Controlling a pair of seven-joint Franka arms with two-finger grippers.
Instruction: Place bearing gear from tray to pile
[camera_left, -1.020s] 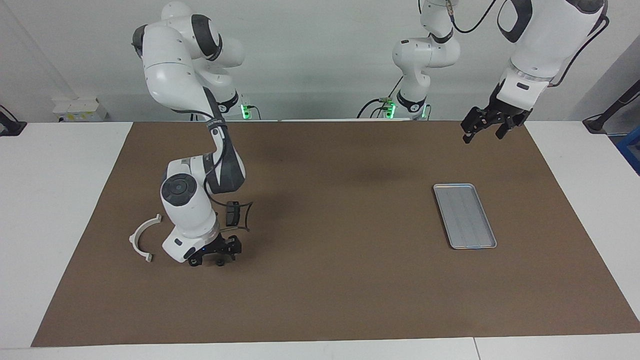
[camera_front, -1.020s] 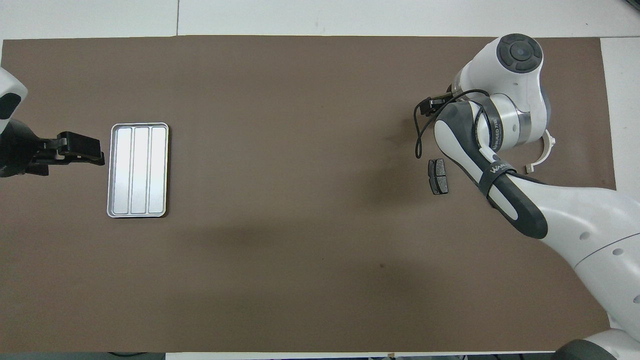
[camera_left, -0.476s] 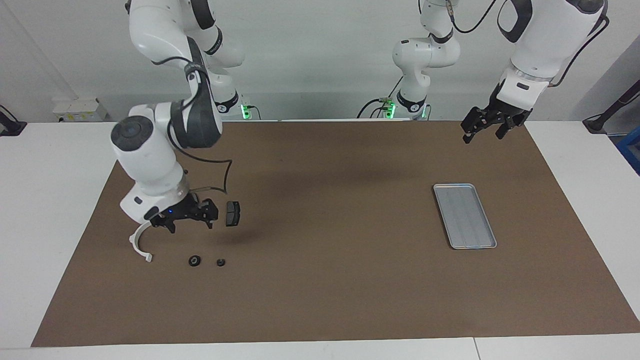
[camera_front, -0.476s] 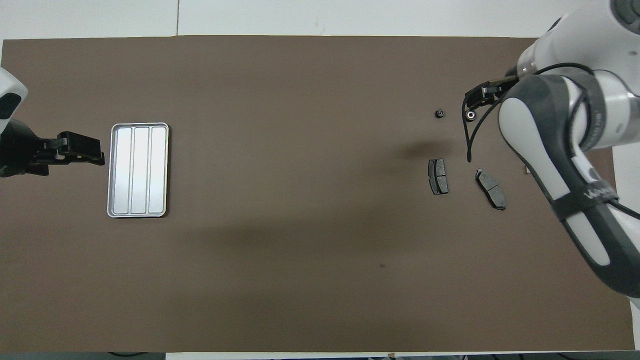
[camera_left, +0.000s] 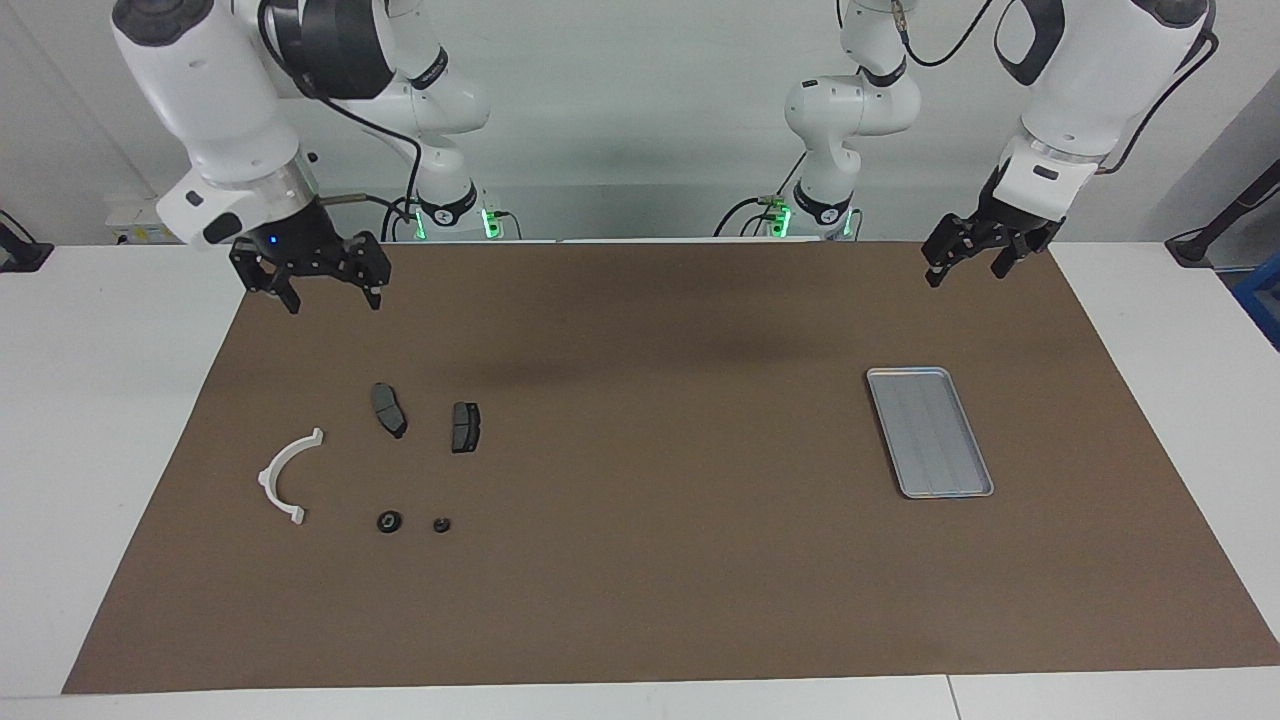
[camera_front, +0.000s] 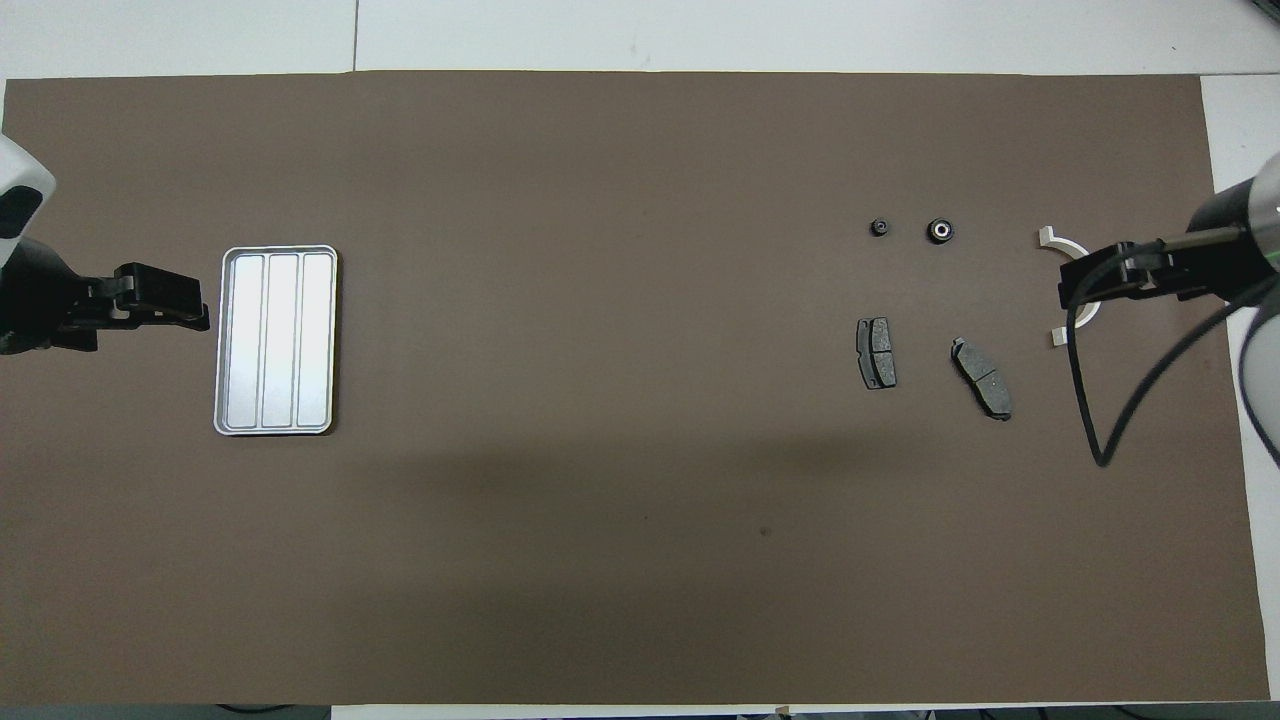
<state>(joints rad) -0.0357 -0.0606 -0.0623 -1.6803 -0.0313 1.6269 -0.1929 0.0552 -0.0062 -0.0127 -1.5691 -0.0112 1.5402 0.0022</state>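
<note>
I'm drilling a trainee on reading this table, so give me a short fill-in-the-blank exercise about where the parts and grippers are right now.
1. The flat silver metal tray holds ____ parts.
2. The number of dark grey brake-pad-shaped pieces lying beside the white semicircular plastic bracket is ____.
3. The two small round black bearing gears lie ____ from the robots than the brake-pad pieces.
4. The right gripper, raised with nothing between its fingers, is ____.

Missing words: no; two; farther; open

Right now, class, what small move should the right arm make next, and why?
Probably settle at rest: the tray is empty, both bearing gears lie near the white bracket, and the right hand hangs open, holding nothing.
</note>
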